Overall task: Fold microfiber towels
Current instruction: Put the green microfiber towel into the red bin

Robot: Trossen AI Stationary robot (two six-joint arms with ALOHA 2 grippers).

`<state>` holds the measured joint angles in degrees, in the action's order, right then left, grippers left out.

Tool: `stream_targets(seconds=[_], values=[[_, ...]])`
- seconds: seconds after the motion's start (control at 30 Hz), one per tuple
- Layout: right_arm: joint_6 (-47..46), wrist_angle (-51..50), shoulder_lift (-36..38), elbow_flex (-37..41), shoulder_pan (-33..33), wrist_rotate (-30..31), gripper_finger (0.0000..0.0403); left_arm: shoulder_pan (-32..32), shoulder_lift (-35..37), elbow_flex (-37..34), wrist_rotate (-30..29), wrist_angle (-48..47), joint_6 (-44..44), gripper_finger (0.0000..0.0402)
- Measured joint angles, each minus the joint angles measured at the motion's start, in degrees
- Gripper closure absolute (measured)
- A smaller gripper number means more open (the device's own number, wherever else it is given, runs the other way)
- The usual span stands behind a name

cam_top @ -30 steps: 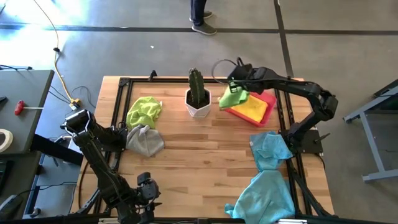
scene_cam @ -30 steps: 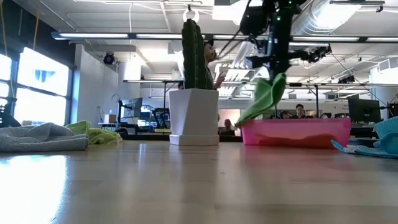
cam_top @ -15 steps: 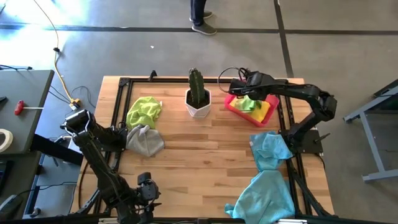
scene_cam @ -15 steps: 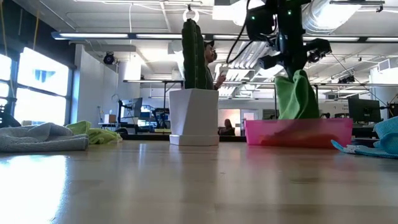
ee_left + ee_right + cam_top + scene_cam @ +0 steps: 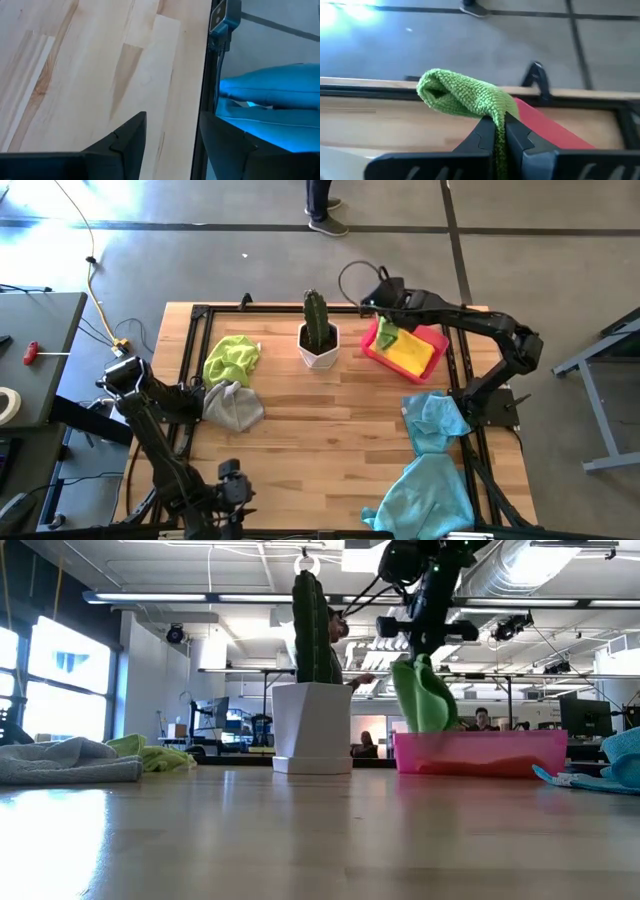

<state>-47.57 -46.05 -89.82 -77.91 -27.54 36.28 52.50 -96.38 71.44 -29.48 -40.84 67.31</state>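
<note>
My right gripper (image 5: 384, 308) is shut on a lime green towel (image 5: 386, 336) above the left end of the pink tray (image 5: 432, 335). A yellow towel (image 5: 408, 353) lies in the tray. In the low view the green towel (image 5: 424, 696) hangs from my right gripper (image 5: 424, 648) down behind the tray wall (image 5: 480, 752). A second lime green towel (image 5: 232, 358) and a grey towel (image 5: 233, 406) lie bunched at the table's left. Two light blue towels (image 5: 434, 420) (image 5: 424, 496) lie at the right. My left gripper (image 5: 172, 135) is open and empty at the near left (image 5: 232, 480). My right gripper pinches the green towel between its two fingers at a bunched fold (image 5: 498, 119); a loop of cloth (image 5: 455, 92) bulges past the fingertips. The fingers come from above, pointing down. The towel hangs slack below them, its lower end behind the tray wall (image 5: 432, 726).
A cactus in a white pot (image 5: 318, 338) stands at the far middle, just left of the tray. A dark frame (image 5: 190, 360) runs along the table's edges. The bare wood (image 5: 320, 440) in the middle is open. A person's feet (image 5: 322, 210) show beyond the far edge.
My right gripper, still shut on the green towel, has swung toward the table's right over the tray and dipped, then gone back up toward the tray's left end. The towel settled into the tray at the dip and now hangs down again at the left end.
</note>
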Motion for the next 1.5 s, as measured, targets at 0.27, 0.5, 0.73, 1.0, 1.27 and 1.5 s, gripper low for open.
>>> stream_targets(seconds=[0.27,0.5,0.73,1.0,1.27,1.5], values=[[6.6,19.1,3.2,0.0,-2.9,-10.0,0.0402,0.1,0.0,0.0,-0.8,-1.4,0.7,0.0225],[2.5,7.1,3.3,0.6,-1.9,-7.4,0.0402,0.1,0.0,0.0,-2.0,-1.8,0.3,0.0225],[-6.6,-4.4,2.7,8.8,-0.5,-6.5,0.0402,0.1,0.0,0.0,-2.4,-1.8,-1.5,0.0225],[-12.6,-6.0,2.8,16.3,0.3,-4.4,0.0402,0.1,0.0,0.0,-1.6,-1.8,-1.4,0.0225],[-18.6,-6.0,2.8,25.2,0.5,-3.8,0.0402,0.5,0.0,0.0,-0.8,-1.9,-0.9,0.0225],[-21.6,-3.4,3.1,30.4,1.9,-3.8,0.0402,0.5,0.0,0.0,-0.7,-2.3,-0.4,0.0225]])
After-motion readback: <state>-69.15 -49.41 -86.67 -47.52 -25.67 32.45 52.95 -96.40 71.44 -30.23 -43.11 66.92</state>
